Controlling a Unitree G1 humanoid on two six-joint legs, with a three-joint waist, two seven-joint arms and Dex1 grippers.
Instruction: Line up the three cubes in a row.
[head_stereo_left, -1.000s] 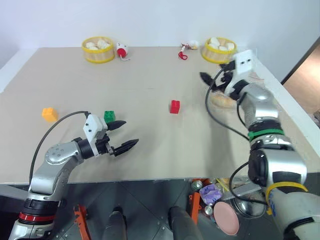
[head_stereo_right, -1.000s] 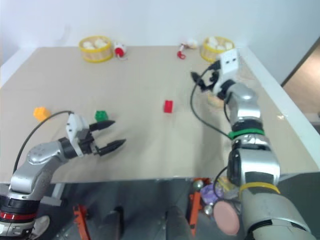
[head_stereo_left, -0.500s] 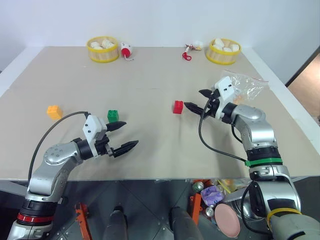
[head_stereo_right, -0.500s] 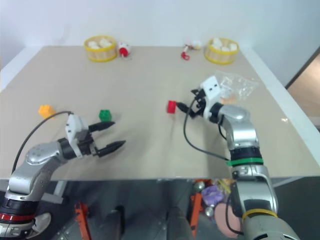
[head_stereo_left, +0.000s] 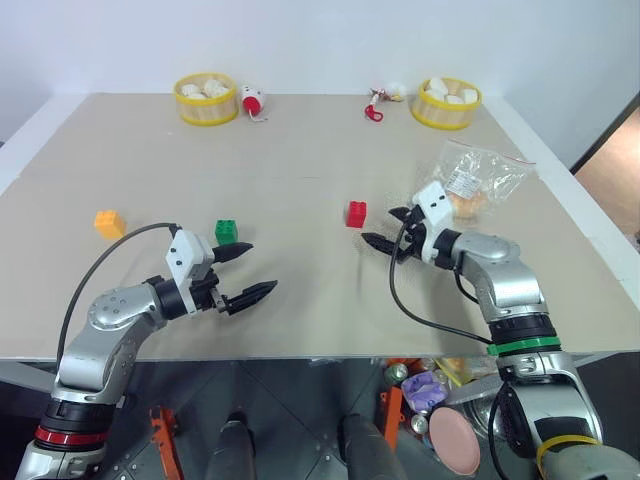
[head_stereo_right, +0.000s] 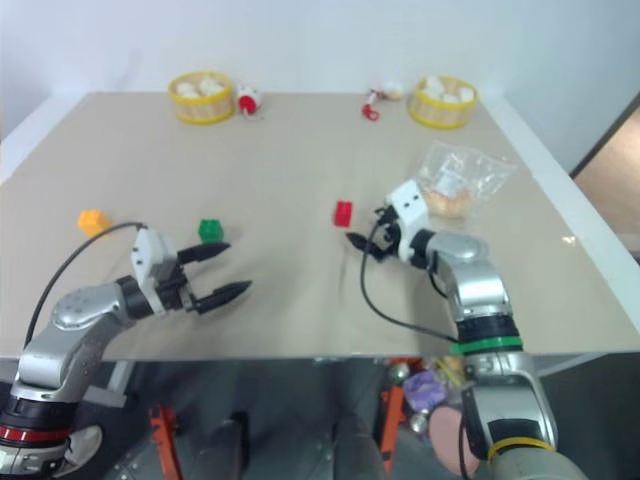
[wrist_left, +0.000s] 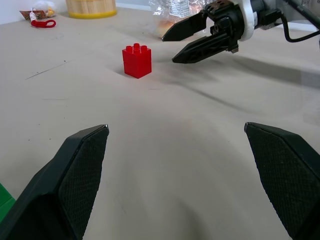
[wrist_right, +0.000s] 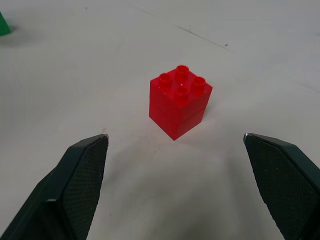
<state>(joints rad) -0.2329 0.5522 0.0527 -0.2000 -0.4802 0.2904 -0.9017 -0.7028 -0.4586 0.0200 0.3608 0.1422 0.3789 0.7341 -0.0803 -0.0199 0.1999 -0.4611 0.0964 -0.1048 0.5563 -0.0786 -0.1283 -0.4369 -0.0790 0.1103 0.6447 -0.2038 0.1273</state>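
Nothing lined up yet. Red cube (head_stereo_left: 355, 213) sits mid-desk, green cube (head_stereo_left: 226, 231) and orange cube (head_stereo_left: 108, 223) well apart to its left. My right gripper (head_stereo_left: 386, 227) is just beside red, fingers apart; left gripper (head_stereo_left: 249, 271) near green, fingers apart, holding nothing.

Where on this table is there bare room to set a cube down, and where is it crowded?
Bare: the middle stretch between the green cube and the red cube, and the wide band behind them up to the yellow baskets. Crowded: around the red cube, where the open right gripper sits beside the clear bag, and by the open left gripper.
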